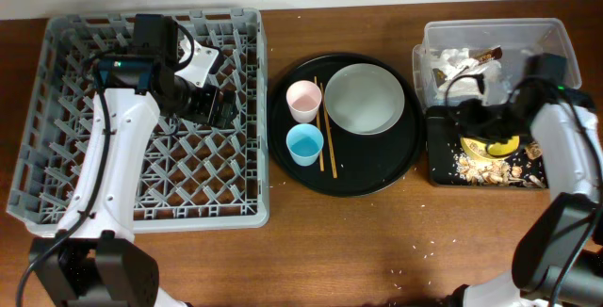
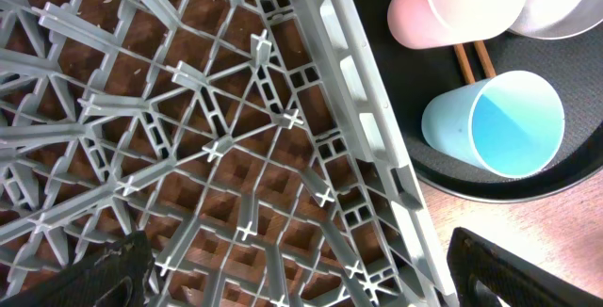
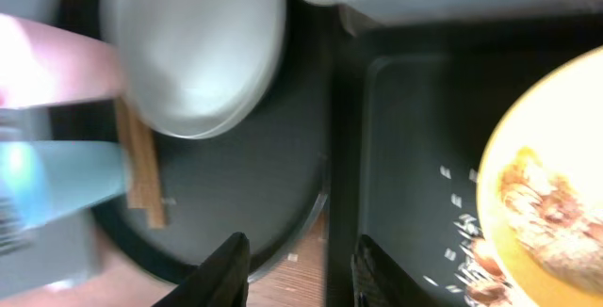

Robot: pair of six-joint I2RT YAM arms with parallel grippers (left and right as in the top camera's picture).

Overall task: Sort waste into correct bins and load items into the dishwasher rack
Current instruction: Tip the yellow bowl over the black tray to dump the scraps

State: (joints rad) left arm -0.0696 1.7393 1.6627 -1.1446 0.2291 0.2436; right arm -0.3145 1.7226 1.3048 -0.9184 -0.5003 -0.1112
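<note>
1. While the left pincer (image 2: pixel 297 243) is held over the dishwasher rack (image 1: pixel 57 109), its fingers are seen wide apart, with nothing between them.
2. The right pincer (image 3: pixel 300 243) is seen over the shallow black tray (image 1: pixel 441 156). Its fingers are narrowly apart and empty, though this view is blurred.
3. The yellow bowl (image 1: pixel 501 145) is found in that tray, and beige food scraps (image 1: pixel 480 168) are scattered just beside it.
4. Crumpled tissue (image 1: pixel 452 62) and a brown-gold wrapper (image 1: pixel 488 56) are seen in the clear tub (image 1: pixel 490 26).
5. The plate (image 1: pixel 365 98), pink cup (image 1: pixel 303 100), blue cup (image 1: pixel 304 144) and chopsticks (image 1: pixel 327 137) are kept on the round black tray (image 1: pixel 377 170), which is placed on the counter (image 1: pixel 377 250).
</note>
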